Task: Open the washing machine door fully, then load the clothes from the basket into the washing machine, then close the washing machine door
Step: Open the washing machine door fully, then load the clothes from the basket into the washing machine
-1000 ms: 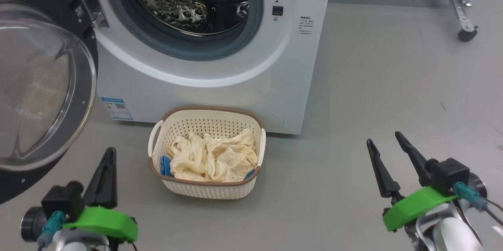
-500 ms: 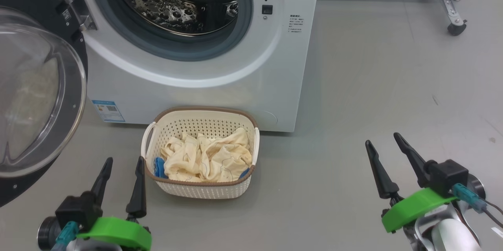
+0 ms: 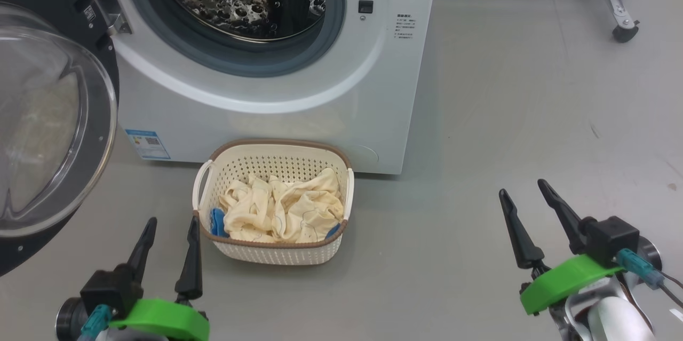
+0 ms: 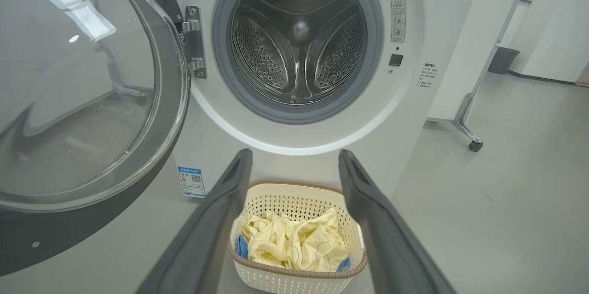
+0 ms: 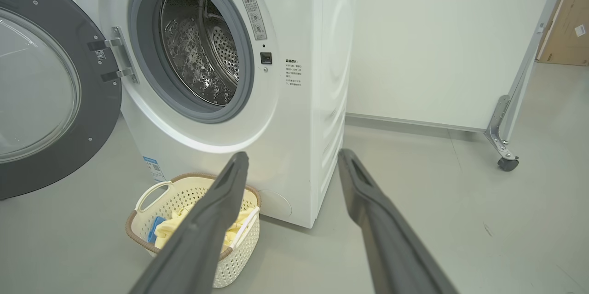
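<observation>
The white washing machine (image 3: 267, 111) stands open, its steel drum (image 4: 299, 41) bare inside. Its round black door (image 3: 48, 117) with the glass bowl is swung wide to the left. On the floor before the machine sits the cream basket (image 3: 275, 253), holding crumpled cream-yellow clothes (image 3: 283, 213) with small blue parts. My left gripper (image 3: 172, 222) is open and empty, low at the left, just left of the basket. In the left wrist view the left gripper (image 4: 294, 158) frames the basket (image 4: 294, 280). My right gripper (image 3: 525, 189) is open and empty, far right of the basket.
A metal frame leg on a black caster (image 3: 624, 34) stands at the far right behind the machine. A white wall panel (image 5: 437, 41) and a cardboard box (image 5: 568, 27) lie beyond. Grey floor (image 3: 507, 117) spreads to the right of the machine.
The left gripper's fingers, together a second ago, now stand apart. The head camera has shifted slightly, so the basket sits a little further left and higher. The right gripper has kept its place.
</observation>
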`<state>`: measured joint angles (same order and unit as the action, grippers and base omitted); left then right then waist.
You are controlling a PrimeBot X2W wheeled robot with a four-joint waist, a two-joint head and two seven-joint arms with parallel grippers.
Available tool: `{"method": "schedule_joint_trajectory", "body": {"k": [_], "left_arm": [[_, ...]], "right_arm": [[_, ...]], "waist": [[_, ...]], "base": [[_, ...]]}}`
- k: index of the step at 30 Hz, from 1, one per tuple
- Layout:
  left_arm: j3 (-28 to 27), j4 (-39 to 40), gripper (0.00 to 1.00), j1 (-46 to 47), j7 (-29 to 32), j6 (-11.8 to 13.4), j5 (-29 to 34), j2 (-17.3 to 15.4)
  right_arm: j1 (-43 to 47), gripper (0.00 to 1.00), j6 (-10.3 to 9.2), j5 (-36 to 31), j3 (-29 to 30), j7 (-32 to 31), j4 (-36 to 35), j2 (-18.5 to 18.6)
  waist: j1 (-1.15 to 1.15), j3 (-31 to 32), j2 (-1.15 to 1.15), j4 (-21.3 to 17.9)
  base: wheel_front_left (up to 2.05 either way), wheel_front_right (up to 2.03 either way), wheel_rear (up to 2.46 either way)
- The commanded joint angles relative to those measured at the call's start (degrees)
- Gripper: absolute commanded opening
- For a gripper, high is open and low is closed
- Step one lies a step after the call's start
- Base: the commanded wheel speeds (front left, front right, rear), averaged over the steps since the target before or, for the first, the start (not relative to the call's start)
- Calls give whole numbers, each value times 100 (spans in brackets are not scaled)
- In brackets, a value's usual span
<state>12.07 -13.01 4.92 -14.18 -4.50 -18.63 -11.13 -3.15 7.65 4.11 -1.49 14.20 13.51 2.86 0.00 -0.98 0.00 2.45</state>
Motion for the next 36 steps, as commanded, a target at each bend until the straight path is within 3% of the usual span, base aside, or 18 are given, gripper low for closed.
{"method": "schedule_joint_trajectory", "body": {"k": [1, 23, 36], "left_arm": [[-224, 129, 100, 263, -76, 1, 76, -61], [-307, 60, 100, 277, -81, -87, 299, 75], [-145, 6, 100, 260, -82, -254, -233, 4]], "right_arm": [[-197, 100, -16, -12, -81, 79, -183, 5], [-216, 100, -16, 19, -85, 79, -127, 2], [-206, 100, -16, 64, -123, 80, -106, 2]], "waist": [[0, -4, 0, 4], [0, 4, 0, 32], [0, 33, 0, 84]], "base": [[0, 0, 0], [0, 0, 0], [32, -32, 0]]}}
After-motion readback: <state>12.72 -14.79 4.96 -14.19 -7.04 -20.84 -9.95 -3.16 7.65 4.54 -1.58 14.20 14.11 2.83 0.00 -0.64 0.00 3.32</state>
